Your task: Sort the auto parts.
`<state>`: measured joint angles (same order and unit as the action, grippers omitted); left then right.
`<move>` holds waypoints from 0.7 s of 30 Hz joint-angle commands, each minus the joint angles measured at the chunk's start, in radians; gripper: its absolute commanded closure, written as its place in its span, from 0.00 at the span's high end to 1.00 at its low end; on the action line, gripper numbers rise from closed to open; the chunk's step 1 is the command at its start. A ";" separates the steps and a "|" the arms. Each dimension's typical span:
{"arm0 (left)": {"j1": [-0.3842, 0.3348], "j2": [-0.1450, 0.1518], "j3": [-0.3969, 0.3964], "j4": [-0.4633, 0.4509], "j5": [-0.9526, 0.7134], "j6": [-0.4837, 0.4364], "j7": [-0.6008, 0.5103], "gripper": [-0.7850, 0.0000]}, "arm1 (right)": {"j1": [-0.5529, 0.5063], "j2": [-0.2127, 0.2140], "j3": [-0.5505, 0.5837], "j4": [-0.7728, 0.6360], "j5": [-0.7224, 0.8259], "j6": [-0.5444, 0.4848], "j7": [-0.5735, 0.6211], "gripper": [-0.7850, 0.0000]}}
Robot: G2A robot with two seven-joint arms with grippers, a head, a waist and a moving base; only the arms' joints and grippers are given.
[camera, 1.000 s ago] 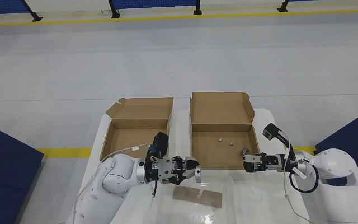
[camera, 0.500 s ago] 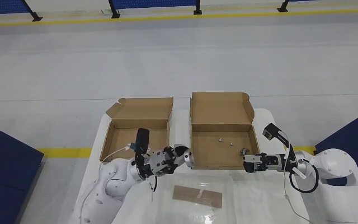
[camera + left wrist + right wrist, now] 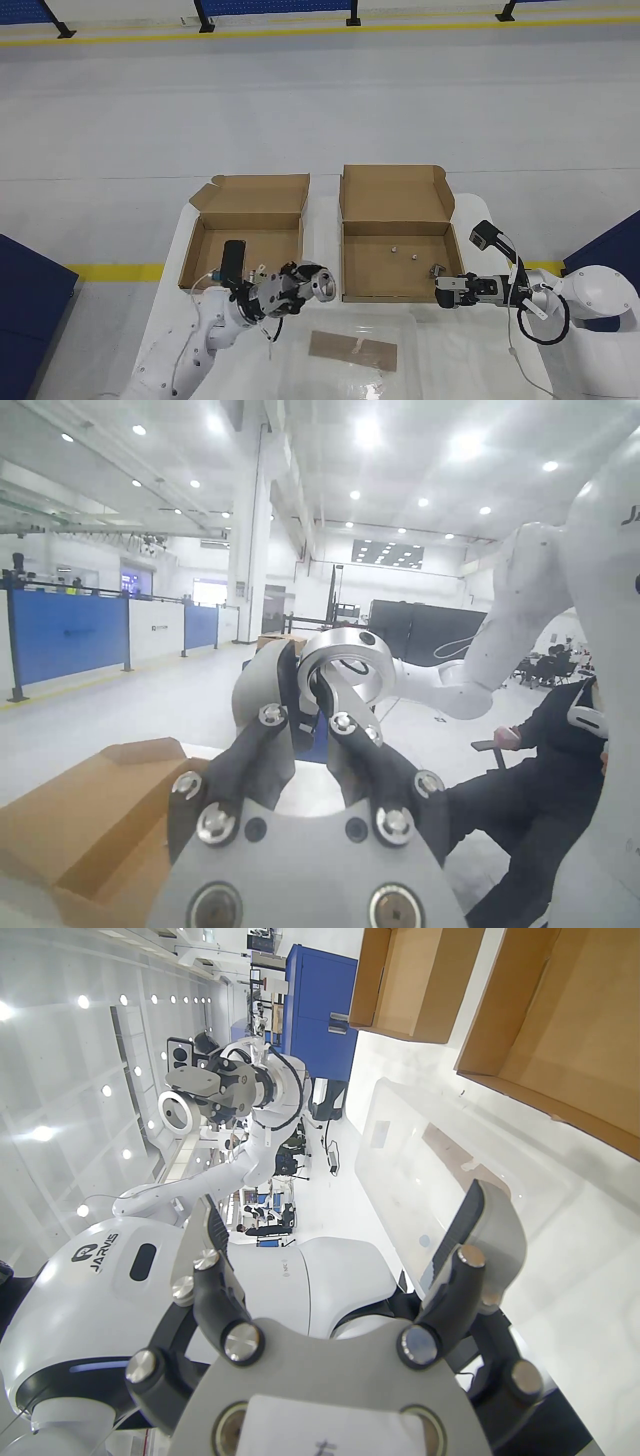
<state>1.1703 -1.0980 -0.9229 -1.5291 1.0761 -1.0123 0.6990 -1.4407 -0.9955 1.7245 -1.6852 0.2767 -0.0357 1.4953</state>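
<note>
The left gripper [image 3: 306, 692] holds the silver metal ring [image 3: 345, 672], its fingers [image 3: 260, 690] clamped on the ring's wall, one inside and one outside. The ring is held above the bench [image 3: 322, 230], over the gap between the near corners of the left cardboard box [image 3: 245, 250] and the right cardboard box [image 3: 395, 275]. The right gripper [image 3: 341, 1200] sits at the near edge of the right cardboard box with its fingers spread wide and nothing between them; small parts [image 3: 414, 255] lie on that box's floor.

The left box [image 3: 210, 250] and right box [image 3: 385, 270] stand open upward, lids [image 3: 392, 195] raised behind.
</note>
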 commanded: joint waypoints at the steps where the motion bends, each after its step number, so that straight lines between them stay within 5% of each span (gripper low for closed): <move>1: 0.000 0.000 0.000 0.000 -0.001 0.000 -0.003 0.00 | 0.000 0.000 0.000 0.000 0.000 0.000 0.000 1.00; 21: 0.005 -0.022 -0.046 -0.102 -0.094 0.000 0.109 0.00 | 0.000 0.000 0.000 0.000 0.000 0.000 0.000 1.00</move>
<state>1.1758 -1.1184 -0.9652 -1.6295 0.9870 -1.0123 0.8090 -1.4407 -0.9955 1.7245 -1.6852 0.2767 -0.0357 1.4953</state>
